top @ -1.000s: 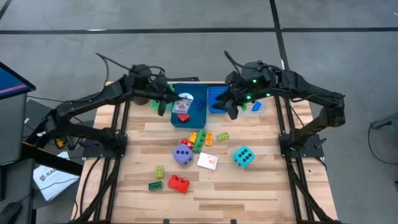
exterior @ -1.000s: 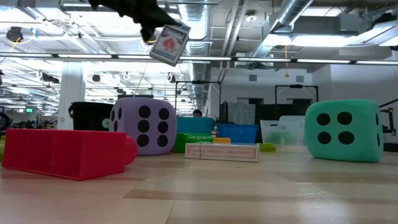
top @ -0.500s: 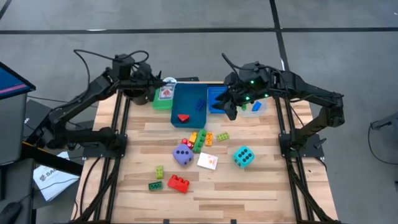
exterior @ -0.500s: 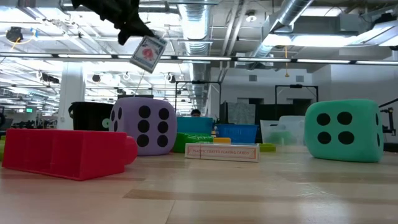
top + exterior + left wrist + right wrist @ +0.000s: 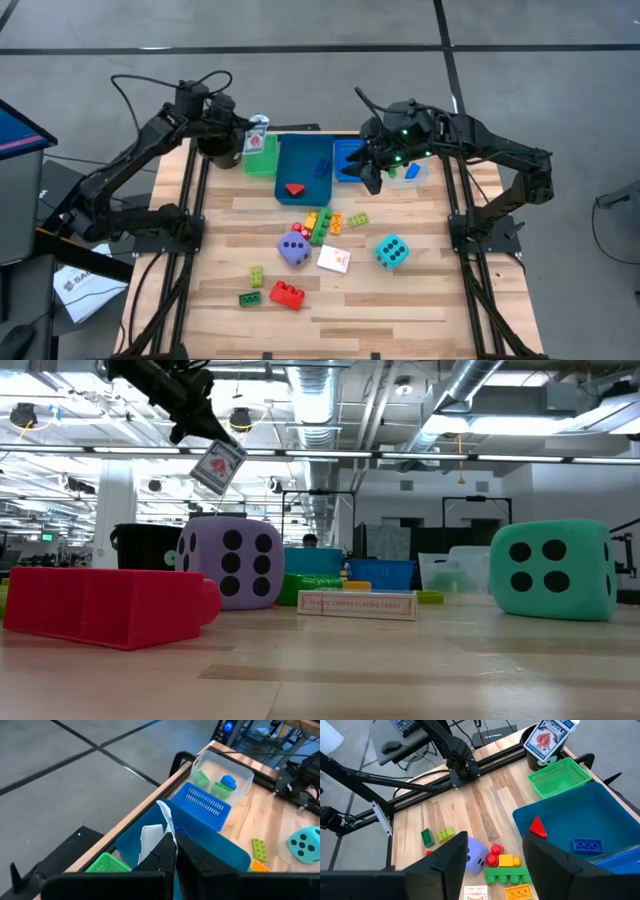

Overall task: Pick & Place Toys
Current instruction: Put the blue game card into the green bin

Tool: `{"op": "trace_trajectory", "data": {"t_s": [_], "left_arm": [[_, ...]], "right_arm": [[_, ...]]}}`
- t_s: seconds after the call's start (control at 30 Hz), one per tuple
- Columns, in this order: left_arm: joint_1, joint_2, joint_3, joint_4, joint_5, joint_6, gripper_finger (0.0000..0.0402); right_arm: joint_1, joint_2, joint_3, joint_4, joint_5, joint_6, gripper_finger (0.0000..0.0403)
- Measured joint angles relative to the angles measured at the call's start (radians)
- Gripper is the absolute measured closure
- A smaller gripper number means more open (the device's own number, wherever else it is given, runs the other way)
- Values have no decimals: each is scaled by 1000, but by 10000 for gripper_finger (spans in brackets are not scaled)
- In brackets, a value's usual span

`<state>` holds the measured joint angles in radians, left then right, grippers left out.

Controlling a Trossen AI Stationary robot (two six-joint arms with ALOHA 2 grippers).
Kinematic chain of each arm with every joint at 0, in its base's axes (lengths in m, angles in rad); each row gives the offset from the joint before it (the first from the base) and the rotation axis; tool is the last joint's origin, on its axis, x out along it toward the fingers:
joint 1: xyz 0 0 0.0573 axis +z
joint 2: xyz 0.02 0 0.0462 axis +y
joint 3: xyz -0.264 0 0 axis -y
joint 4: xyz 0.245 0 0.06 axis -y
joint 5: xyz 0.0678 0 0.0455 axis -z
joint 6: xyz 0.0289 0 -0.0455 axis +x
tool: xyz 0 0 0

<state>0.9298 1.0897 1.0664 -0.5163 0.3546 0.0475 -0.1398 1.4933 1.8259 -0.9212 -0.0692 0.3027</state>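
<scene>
The left gripper (image 5: pixel 243 136) is closed on a white picture card (image 5: pixel 257 139), held in the air above the green tray (image 5: pixel 262 160); the card sticks out beyond the fingertips; the right gripper (image 5: pixel 372 176) hangs half open with nothing between its jaws, over the small blue tray (image 5: pixel 347 160).

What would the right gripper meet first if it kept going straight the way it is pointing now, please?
Judging by its wrist view, the right gripper points at the heap of bricks beside the purple dice cube; probably the red and yellow bricks come first. Depth is unclear, so the green brick could come first instead.
</scene>
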Motion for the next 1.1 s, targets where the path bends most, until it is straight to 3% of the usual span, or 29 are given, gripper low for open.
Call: {"op": "trace_trajectory", "data": {"t_s": [0.57,1.1], "left_arm": [[-1,107,-253,225,1,-26,401],[-1,109,-344,351,1,-29,401]], "right_arm": [[0,0,0,-2,0,3,219],[0,0,0,-1,0,3,219]]}}
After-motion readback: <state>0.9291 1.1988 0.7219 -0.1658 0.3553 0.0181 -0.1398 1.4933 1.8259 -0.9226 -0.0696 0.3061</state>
